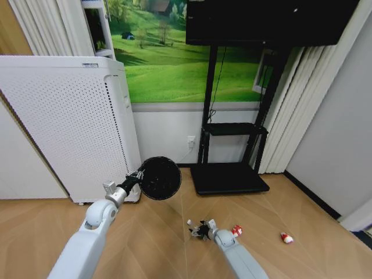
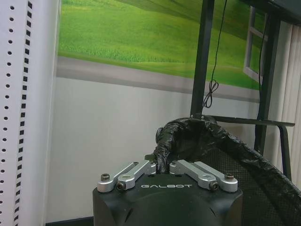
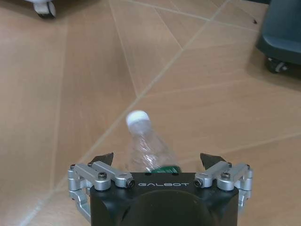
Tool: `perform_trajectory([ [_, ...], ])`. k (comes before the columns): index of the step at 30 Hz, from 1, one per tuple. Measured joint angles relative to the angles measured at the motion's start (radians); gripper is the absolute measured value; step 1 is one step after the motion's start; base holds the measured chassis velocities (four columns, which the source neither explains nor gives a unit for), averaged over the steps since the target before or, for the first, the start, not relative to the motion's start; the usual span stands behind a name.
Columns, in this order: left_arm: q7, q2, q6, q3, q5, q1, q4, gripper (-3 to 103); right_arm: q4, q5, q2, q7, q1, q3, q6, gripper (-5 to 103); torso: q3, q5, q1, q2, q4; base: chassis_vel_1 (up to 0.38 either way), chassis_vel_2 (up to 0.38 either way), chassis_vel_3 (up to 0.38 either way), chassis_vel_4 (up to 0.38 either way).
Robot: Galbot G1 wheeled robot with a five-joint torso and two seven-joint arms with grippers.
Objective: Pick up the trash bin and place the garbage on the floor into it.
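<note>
My left gripper is raised above the floor and shut on the rim of the small black trash bin, whose mouth tilts toward me. In the left wrist view the fingers pinch the bin's bag-lined rim. Low over the wooden floor, my right gripper is open. A clear plastic bottle with a white cap and green label lies between its spread fingertips. Two red-and-white scraps lie on the floor to the gripper's right.
A tall white perforated appliance stands at the left, right beside the bin. A black TV stand stands against the back wall. One castor of a dark base is in the right wrist view. A grey wall closes the right side.
</note>
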Motion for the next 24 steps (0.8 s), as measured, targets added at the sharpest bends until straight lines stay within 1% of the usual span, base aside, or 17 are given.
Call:
perform_trajectory([
  [3, 0.016, 0.004, 0.001, -0.006, -0.008, 0.003, 0.006, 7, -0.011, -0.012, 0.005, 0.028, 0.000, 0.016, -0.028, 100, 0.000, 0.0001, 0.000, 0.000, 0.0000, 0.000, 0.000, 0.000, 0.000],
  [7, 0.019, 0.006, 0.001, -0.008, -0.012, 0.004, 0.009, 7, -0.009, -0.030, 0.004, 0.034, -0.007, 0.019, -0.052, 100, 0.000, 0.0001, 0.000, 0.000, 0.0000, 0.000, 0.000, 0.000, 0.000],
  [10, 0.020, 0.007, 0.002, -0.007, -0.012, 0.004, 0.011, 7, -0.007, -0.032, 0.004, 0.034, -0.010, 0.018, -0.057, 100, 0.000, 0.0000, 0.000, 0.000, -0.0001, 0.000, 0.000, 0.000, 0.000],
  [11, 0.021, 0.009, 0.002, -0.005, -0.012, 0.004, 0.013, 7, -0.007, -0.032, 0.004, 0.033, -0.010, 0.018, -0.058, 102, 0.000, 0.0000, 0.000, 0.000, 0.0000, 0.000, 0.000, 0.000, 0.000],
  [12, 0.021, 0.009, 0.002, -0.005, -0.012, 0.004, 0.013, 7, -0.007, -0.032, 0.004, 0.033, -0.010, 0.018, -0.058, 102, 0.000, 0.0000, 0.000, 0.000, 0.0000, 0.000, 0.000, 0.000, 0.000],
  [15, 0.024, 0.010, 0.002, 0.005, -0.010, 0.001, 0.023, 7, -0.007, -0.028, 0.006, 0.032, -0.011, 0.021, -0.058, 88, 0.000, 0.0000, 0.000, 0.000, 0.0001, 0.000, 0.000, 0.000, 0.000],
  [17, 0.025, 0.010, 0.002, 0.008, -0.010, -0.002, 0.026, 7, -0.006, -0.027, 0.006, 0.032, -0.012, 0.022, -0.056, 88, 0.000, 0.0000, 0.000, 0.000, 0.0001, 0.000, 0.000, 0.000, 0.000],
  [18, 0.029, 0.011, 0.002, 0.014, -0.009, -0.008, 0.035, 7, 0.000, -0.026, 0.006, 0.032, -0.017, 0.024, -0.045, 77, 0.000, 0.0001, 0.000, 0.000, 0.0001, 0.000, 0.000, 0.000, 0.000],
  [19, 0.029, 0.011, 0.002, 0.014, -0.009, -0.008, 0.035, 7, 0.000, -0.026, 0.006, 0.032, -0.017, 0.024, -0.045, 77, 0.000, 0.0001, 0.000, 0.000, 0.0001, 0.000, 0.000, 0.000, 0.000],
  [21, 0.034, 0.011, 0.002, 0.025, -0.005, -0.022, 0.051, 7, 0.014, -0.025, 0.001, 0.032, -0.029, 0.029, -0.035, 66, 0.000, 0.0000, 0.000, 0.000, 0.0001, 0.000, 0.000, 0.000, 0.000],
  [22, 0.034, 0.011, 0.002, 0.025, -0.005, -0.022, 0.051, 7, 0.014, -0.025, 0.001, 0.032, -0.029, 0.029, -0.035, 66, 0.000, 0.0000, 0.000, 0.000, 0.0001, 0.000, 0.000, 0.000, 0.000],
  [23, 0.037, 0.011, 0.001, 0.030, -0.002, -0.030, 0.059, 7, 0.023, -0.021, -0.001, 0.033, -0.036, 0.032, -0.033, 61, 0.000, 0.0000, 0.000, 0.000, 0.0000, 0.000, 0.000, 0.000, 0.000],
  [24, 0.037, 0.011, 0.001, 0.030, -0.002, -0.030, 0.059, 7, 0.023, -0.021, -0.001, 0.033, -0.036, 0.032, -0.033, 61, 0.000, 0.0000, 0.000, 0.000, 0.0000, 0.000, 0.000, 0.000, 0.000],
])
